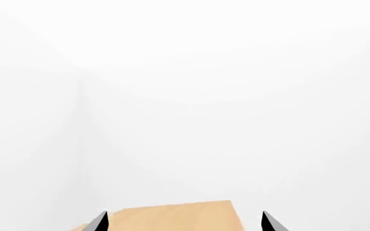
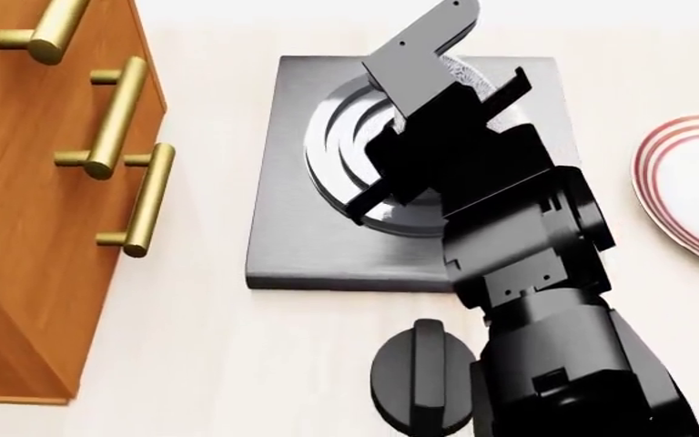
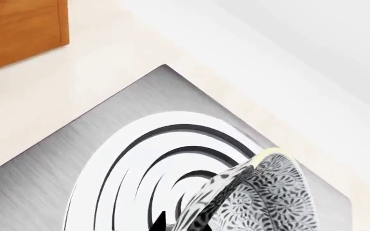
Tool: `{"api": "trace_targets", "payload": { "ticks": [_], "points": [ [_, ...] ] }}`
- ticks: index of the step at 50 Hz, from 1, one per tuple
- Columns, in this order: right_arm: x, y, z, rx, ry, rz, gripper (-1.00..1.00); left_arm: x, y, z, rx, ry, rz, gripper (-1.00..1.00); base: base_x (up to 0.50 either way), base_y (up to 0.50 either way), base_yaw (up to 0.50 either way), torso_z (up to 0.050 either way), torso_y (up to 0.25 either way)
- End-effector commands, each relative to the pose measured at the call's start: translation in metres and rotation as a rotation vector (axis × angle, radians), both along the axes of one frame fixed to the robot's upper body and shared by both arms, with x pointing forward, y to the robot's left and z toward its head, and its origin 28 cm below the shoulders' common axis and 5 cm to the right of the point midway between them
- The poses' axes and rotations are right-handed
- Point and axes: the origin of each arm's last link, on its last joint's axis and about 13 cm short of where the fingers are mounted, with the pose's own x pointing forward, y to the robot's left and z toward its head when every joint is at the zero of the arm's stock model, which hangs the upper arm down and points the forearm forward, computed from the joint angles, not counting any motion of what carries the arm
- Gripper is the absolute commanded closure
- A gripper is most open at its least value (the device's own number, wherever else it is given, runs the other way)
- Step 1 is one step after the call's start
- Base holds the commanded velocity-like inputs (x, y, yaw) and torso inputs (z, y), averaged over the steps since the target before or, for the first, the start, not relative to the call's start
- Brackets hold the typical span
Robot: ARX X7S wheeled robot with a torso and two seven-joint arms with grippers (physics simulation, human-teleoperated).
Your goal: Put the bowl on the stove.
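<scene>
The stove [image 2: 288, 246] is a square dark-grey slab with a raised ring burner [image 2: 338, 146]. My right gripper [image 2: 471, 68] reaches over the burner and is shut on the speckled grey-blue bowl [image 2: 462, 75], of which only a sliver shows between the fingers. In the right wrist view the bowl [image 3: 262, 202] hangs tilted just over the burner rings of the stove [image 3: 56, 163], with one dark fingertip [image 3: 159, 222] against its wall. I cannot tell whether the bowl touches the burner. My left gripper [image 1: 185, 222] is open and empty, facing white walls.
A wooden cabinet [image 2: 34, 182] with brass handles stands left of the stove. A round black knob [image 2: 422, 373] lies in front of the stove. A white plate with red rings [image 2: 690, 182] lies at the right. A tan surface [image 1: 178, 216] shows below the left gripper.
</scene>
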Motion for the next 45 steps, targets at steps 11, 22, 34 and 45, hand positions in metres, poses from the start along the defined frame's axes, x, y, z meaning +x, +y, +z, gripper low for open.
{"api": "trace_targets", "payload": {
  "ticks": [11,22,34,45],
  "points": [
    [-0.0010,0.0070,-0.0087,0.025,0.066,0.069,1.00,0.0016,0.0008,0.0016,0.017,-0.045,0.019,-1.00,0.00,0.00,0.00,0.000,-0.029],
    [-0.0007,0.0064,-0.0054,0.059,0.067,0.073,-1.00,0.0018,0.0007,0.0016,0.014,-0.046,0.020,-1.00,0.00,0.00,0.00,0.000,0.000],
    [-0.0005,0.0070,-0.0027,0.089,0.071,0.085,-1.00,0.0021,0.0010,0.0018,0.015,-0.046,0.019,-1.00,0.00,0.00,0.00,0.000,-0.001],
    [-0.0007,0.0099,-0.0014,0.175,0.107,0.134,-1.00,0.0026,0.0007,0.0013,0.014,-0.045,0.019,-1.00,0.00,0.00,0.00,0.000,0.000]
  ]
}}
